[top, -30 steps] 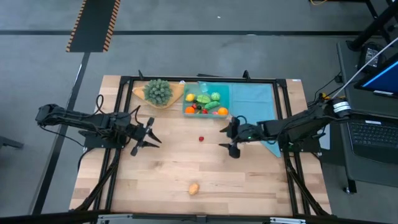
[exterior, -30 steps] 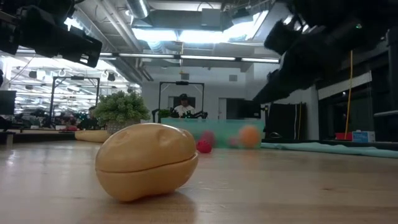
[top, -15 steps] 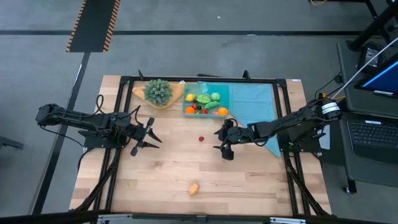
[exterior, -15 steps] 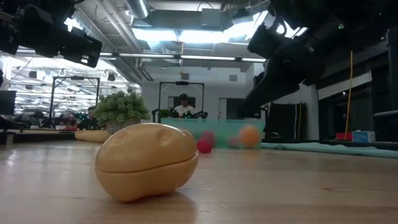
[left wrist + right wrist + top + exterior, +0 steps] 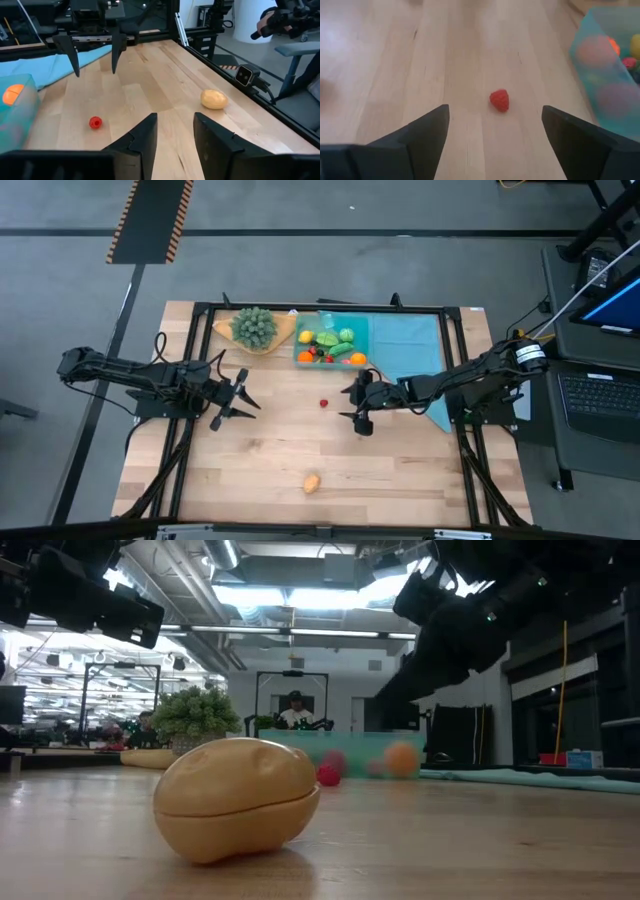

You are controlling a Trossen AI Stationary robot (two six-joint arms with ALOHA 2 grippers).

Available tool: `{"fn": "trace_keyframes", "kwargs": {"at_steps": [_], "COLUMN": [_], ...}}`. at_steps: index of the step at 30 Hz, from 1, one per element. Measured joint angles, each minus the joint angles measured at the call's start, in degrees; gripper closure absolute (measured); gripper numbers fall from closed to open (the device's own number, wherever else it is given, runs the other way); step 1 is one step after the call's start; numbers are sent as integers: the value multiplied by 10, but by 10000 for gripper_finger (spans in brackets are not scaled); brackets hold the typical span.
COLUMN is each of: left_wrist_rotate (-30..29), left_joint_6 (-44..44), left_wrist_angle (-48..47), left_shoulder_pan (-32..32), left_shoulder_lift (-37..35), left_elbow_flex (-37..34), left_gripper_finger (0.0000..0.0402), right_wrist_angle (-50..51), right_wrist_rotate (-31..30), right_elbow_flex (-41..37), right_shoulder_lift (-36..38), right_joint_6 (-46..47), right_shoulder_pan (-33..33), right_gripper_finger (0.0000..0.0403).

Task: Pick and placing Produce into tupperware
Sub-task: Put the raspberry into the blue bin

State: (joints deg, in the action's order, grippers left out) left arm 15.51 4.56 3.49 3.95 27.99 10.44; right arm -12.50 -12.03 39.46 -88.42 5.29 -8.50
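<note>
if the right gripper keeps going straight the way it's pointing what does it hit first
Most likely the small red fruit, lying on the bare table centred ahead of the open right gripper. Nothing else shows between them; the exact gap is hard to judge.

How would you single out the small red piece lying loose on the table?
Start at the teal tupperware at the table's far edge. On the bare wood just in front of it lies a tiny red berry, alone. The only other loose piece, a tan potato, is larger.

High view straight down over whole table [image 5: 250, 470], low view level at tabletop, wrist views both facing red berry [image 5: 499, 100].
</note>
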Motion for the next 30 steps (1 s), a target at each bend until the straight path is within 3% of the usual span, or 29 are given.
{"fn": "trace_keyframes", "kwargs": {"at_steps": [7,16,30], "left_wrist_rotate": [0,0,0], "left_joint_6": [0,0,0], "left_wrist_angle": [0,0,0], "left_shoulder_pan": [0,0,0], "left_shoulder_lift": [0,0,0], "left_elbow_flex": [0,0,0], "left_gripper_finger": [298,318,345], "right_wrist_angle": [-48,-136,-78], "right_wrist_rotate": [0,11,42], "right_elbow_flex": [0,0,105], "right_shoulder_lift": [-19,-110,-213], "right_joint_6": [-7,-9,-26], "right_shoulder_pan": [1,15,42], "right_gripper_finger": [83,83,83]}}
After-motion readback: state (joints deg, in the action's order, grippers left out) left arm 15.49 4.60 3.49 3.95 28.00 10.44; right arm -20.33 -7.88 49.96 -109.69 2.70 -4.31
